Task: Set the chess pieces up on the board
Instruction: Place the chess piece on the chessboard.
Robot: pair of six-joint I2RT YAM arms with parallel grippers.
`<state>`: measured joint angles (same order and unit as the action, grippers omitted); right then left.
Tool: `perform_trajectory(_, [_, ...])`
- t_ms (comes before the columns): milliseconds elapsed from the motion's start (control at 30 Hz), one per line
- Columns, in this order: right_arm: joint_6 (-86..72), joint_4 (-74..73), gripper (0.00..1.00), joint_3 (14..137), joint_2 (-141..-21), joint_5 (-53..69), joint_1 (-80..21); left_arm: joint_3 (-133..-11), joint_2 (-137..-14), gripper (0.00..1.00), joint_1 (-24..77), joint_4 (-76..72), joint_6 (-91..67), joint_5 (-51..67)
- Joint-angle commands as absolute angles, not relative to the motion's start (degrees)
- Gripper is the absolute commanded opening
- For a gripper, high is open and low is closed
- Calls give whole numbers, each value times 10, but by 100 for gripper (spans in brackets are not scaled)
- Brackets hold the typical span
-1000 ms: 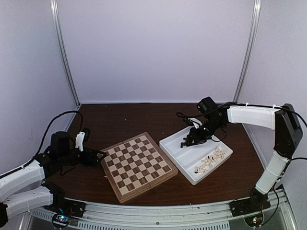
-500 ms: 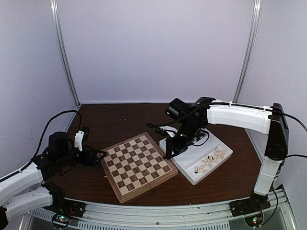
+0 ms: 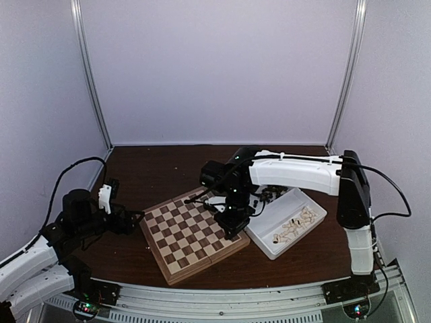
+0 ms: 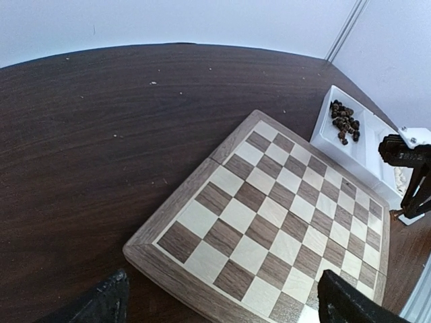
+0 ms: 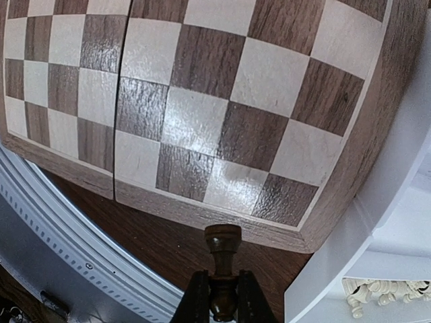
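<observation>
The board (image 3: 182, 235) lies in the middle of the table with no chess pieces on its squares. My right gripper (image 3: 232, 225) hangs over the board's right corner, beside the tray. In the right wrist view it (image 5: 222, 274) is shut on a dark brown chess piece (image 5: 223, 247), which points down past the board's edge (image 5: 222, 219). My left gripper (image 3: 135, 219) stands open just off the board's left corner. Its two fingers (image 4: 101, 303) straddle the board's near corner (image 4: 202, 276) with nothing between them.
A white three-compartment tray (image 3: 306, 234) sits right of the board. Cream pieces (image 3: 295, 225) lie in its near compartment and a heap of dark pieces (image 4: 345, 121) in its far one. A metal rail (image 3: 222, 296) runs along the table's near edge. Walls enclose the table.
My right arm has swung left from the tray's far compartment to the board's right corner, carrying the dark piece. My left gripper drew back slightly to the left.
</observation>
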<state>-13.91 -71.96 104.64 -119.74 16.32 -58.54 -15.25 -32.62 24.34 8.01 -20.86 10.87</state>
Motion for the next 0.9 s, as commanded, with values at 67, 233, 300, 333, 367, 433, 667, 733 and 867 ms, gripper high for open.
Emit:
perform_trajectory(67, [-137, -782, 8, 1107, -1239, 110, -592, -145, -317, 98, 245, 74, -208, 94])
perform_trajectory(233, [-131, -803, 10, 1128, -1265, 95, -593, -145, -318, 98, 245, 73, -209, 93])
perform_trajectory(300, [-128, -811, 10, 1137, -1276, 92, -594, -145, -320, 98, 245, 72, -209, 94])
perform_trajectory(333, [-126, -814, 10, 1141, -1281, 93, -595, -145, -320, 97, 245, 72, -209, 94])
perform_trajectory(367, [-126, -815, 10, 1143, -1284, 93, -595, -145, -320, 98, 245, 72, -210, 93])
perform_trajectory(433, [-123, -815, 11, 1148, -1289, 95, -596, -145, -321, 98, 245, 71, -210, 94])
perform_trajectory(667, [-116, -823, 20, 1164, -1307, 89, -596, -147, -325, 98, 245, 71, -210, 93])
perform_trajectory(733, [-115, -818, 34, 1166, -1302, 90, -596, -147, -327, 98, 245, 70, -210, 91])
perform_trajectory(867, [-115, -789, 46, 1156, -1273, 96, -596, -147, -332, 98, 245, 68, -210, 91])
